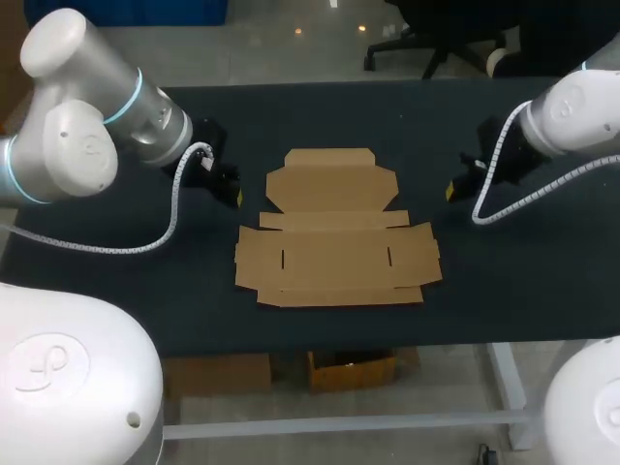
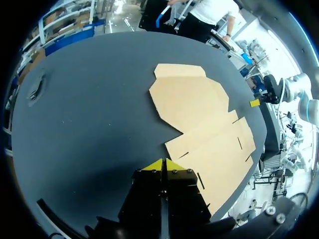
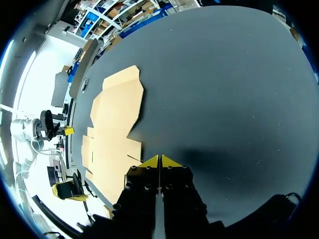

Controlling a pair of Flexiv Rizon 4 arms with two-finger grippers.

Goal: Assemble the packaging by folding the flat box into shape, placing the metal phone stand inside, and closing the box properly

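Note:
A flat brown cardboard box blank [image 1: 334,231] lies unfolded in the middle of the black table [image 1: 116,300], its flaps spread out. The same blank [image 2: 207,124] stretches ahead of my left gripper [image 2: 163,163], and the blank [image 3: 112,129] also lies beside and ahead of my right gripper [image 3: 159,160]. My left gripper [image 1: 235,194] hovers just left of the blank, shut and empty. At the blank's right my right gripper [image 1: 451,189] hangs shut with nothing in it. The metal phone stand shows at the table's far left in both wrist views.
My right arm's gripper [image 2: 256,102] shows across the blank in the left wrist view, and my left arm's gripper [image 3: 67,131] in the right wrist view. Bare black tabletop surrounds the blank on all sides.

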